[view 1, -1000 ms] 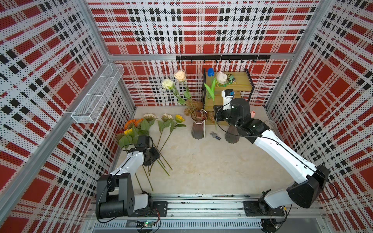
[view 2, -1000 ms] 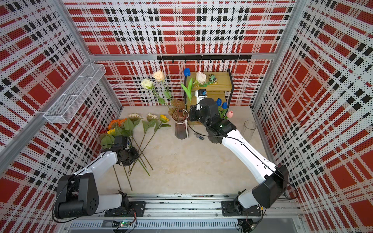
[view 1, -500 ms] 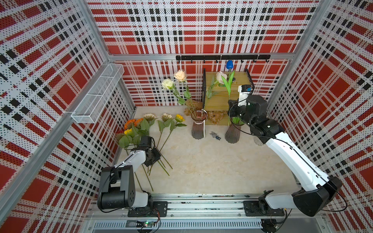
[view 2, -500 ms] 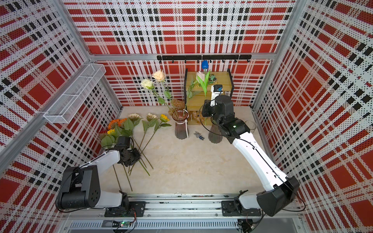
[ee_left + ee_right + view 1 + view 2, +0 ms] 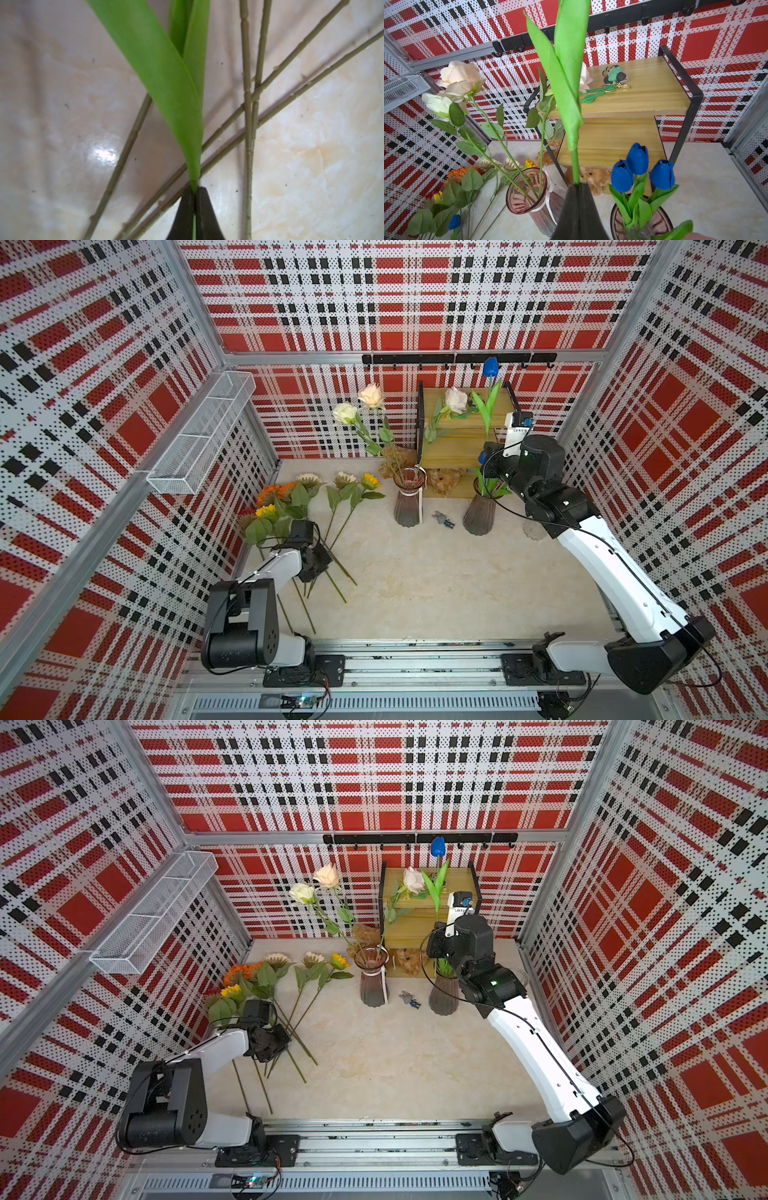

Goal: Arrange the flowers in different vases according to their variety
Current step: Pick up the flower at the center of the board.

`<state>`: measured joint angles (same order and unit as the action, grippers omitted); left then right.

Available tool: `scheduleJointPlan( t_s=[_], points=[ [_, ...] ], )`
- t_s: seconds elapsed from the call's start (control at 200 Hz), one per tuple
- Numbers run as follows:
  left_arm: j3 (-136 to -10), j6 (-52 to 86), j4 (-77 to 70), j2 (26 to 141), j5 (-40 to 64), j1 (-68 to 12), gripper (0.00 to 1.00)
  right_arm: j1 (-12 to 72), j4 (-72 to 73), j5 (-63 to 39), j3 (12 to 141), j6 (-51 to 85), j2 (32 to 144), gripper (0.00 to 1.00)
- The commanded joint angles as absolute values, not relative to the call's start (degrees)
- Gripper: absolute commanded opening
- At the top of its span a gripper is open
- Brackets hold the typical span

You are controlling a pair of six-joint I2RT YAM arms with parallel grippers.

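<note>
The pale marbled table [image 5: 436, 593] fills the floor of the plaid booth. A stepped wooden shelf [image 5: 461, 448] stands at its back and a white wire basket [image 5: 199, 435] hangs on the left wall. In front of the shelf stands the first smoky vase [image 5: 409, 506], which holds three cream roses [image 5: 370, 396] leaning apart. Beside it, to the right, the second smoky vase [image 5: 480, 516] holds three blue tulips [image 5: 637, 159]. The clear vase [image 5: 534, 529] is further right, mostly hidden behind the right arm. The sunflowers [image 5: 309, 493] lie flat on the table's left side, their stems crossing in a fan. The right tool [image 5: 579, 186] is pinched tight on the stem of a held tulip [image 5: 491, 366]. It holds the flower upright just above the second smoky vase, the blue bloom high against the hook rail. The left tool [image 5: 195, 190] sits low over the sunflower stems, its jaws closed on a thin leafy green stem [image 5: 166, 83] whose bloom lies outside the wrist view. A loose blue bloom [image 5: 454, 222] shows among the sunflower leaves; whether it belongs to that stem I cannot tell. Brown plush toys [image 5: 446, 481] sit under the shelf. A small grey figure [image 5: 444, 519] lies on the table between the two smoky vases.
</note>
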<state>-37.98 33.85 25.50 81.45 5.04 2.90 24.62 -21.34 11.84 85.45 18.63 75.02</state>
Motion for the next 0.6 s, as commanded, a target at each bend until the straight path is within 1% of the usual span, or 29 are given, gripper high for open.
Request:
scheduleJointPlan(
  t_s=[0.0, 0.09, 0.236, 0.421, 0.596],
  points=[
    [-38.05, 33.93, 27.24, 78.62, 3.47, 1.81, 0.02, 24.25, -20.83, 16.04, 83.73, 17.28, 71.88, 0.0],
    [-39.79, 34.29, 28.23, 75.63, 2.32, 0.95, 0.0, 24.09, -18.35, 19.2, 80.74, 16.61, 70.11, 0.0],
    [-43.83, 35.28, 30.74, 70.28, -1.08, -1.29, 0.0, 24.17, -12.37, 23.83, 74.75, 15.19, 67.59, 0.0],
    [-48.63, 35.92, 33.74, 65.38, -5.43, -3.82, 0.0, 23.82, 0.0, 27.24, 66.67, 12.46, 65.7, 0.0],
    [-51.35, 37.59, 34.36, 61.87, -8.78, -7.08, 0.0, 23.14, 13.93, 29.14, 58.99, 9.73, 66.82, 0.0]
  ],
)
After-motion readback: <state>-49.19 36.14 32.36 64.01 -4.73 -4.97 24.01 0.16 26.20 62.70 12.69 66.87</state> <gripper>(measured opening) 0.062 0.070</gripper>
